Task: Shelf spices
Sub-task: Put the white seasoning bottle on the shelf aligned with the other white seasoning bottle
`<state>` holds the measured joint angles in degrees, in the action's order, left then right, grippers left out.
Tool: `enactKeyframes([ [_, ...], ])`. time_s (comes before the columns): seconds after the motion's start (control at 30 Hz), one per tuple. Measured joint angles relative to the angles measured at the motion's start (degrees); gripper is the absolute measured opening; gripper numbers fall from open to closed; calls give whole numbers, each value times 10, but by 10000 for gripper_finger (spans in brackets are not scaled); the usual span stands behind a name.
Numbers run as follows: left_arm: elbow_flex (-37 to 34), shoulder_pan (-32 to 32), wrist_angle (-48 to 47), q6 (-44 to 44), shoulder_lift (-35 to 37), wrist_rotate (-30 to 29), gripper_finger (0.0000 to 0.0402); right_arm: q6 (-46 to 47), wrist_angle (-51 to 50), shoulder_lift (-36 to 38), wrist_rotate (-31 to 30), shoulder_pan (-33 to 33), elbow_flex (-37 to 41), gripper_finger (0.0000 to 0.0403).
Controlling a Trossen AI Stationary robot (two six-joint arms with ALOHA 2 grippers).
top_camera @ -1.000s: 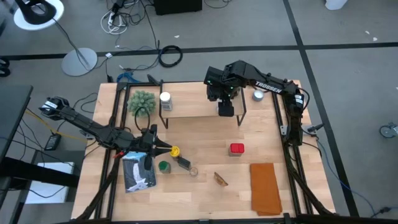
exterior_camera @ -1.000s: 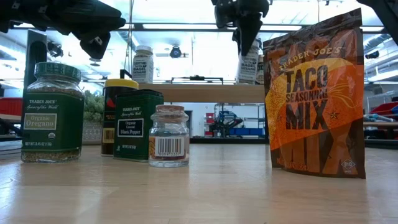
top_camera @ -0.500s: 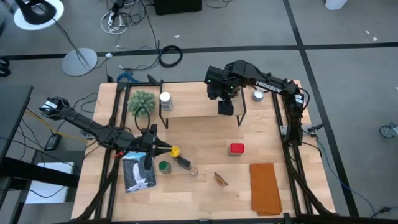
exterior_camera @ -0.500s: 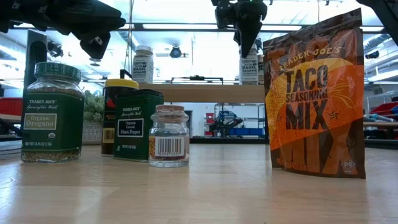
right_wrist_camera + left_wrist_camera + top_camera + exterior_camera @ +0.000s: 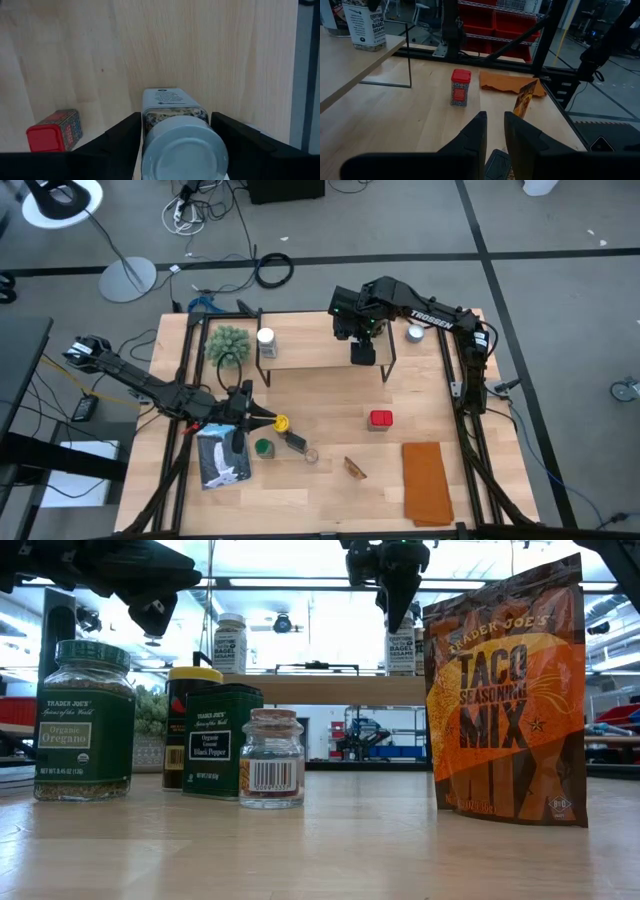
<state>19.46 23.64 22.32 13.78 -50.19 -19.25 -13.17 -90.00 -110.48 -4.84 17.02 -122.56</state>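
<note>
My right gripper (image 5: 362, 352) hangs open over the right end of the shelf (image 5: 318, 356), a light plank on thin black legs. Below it a bagel-seasoning jar (image 5: 175, 135) with a pale lid stands on the plank, with one finger out to each side in the right wrist view. In the low view the gripper (image 5: 395, 600) sits just above that jar (image 5: 402, 648). A white-lidded jar (image 5: 265, 338) stands on the shelf's left end. My left gripper (image 5: 267, 420) waits slightly open beside the yellow-lidded jar (image 5: 282, 422). A red tin (image 5: 380, 419) stands alone on the table.
Near the table's front stand a green-lidded oregano jar (image 5: 82, 720), a black pepper tin (image 5: 222, 740), a small clear jar (image 5: 272, 758) and an upright taco-mix bag (image 5: 508, 690). A fuzzy green plant ball (image 5: 228, 342) sits left of the shelf, a silver cup (image 5: 415, 333) right of it. An orange cloth (image 5: 427, 480) lies front right.
My right gripper has opened a little over the bagel-seasoning jar, which stays standing on the shelf's right end. More of the jar's label shows in the low view than a second ago. The left arm has kept still.
</note>
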Motion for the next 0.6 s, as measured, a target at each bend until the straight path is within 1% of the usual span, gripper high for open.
enactKeyframes([
  [0.13, 0, 0, 0, 0, 0, 0, 69, 0, 0, 0, 0, 0, 0, 239],
  [0.27, 0, 0, 0, 0, 0, 0, 69, 0, 0, 0, 0, 0, 0, 254],
  [0.4, 0, 0, 0, 0, 0, 0, 69, 0, 0, 0, 0, 0, 0, 281],
  [0.6, 0, 0, 0, 0, 0, 0, 69, -3, 0, 0, 0, 0, 0, 331],
])
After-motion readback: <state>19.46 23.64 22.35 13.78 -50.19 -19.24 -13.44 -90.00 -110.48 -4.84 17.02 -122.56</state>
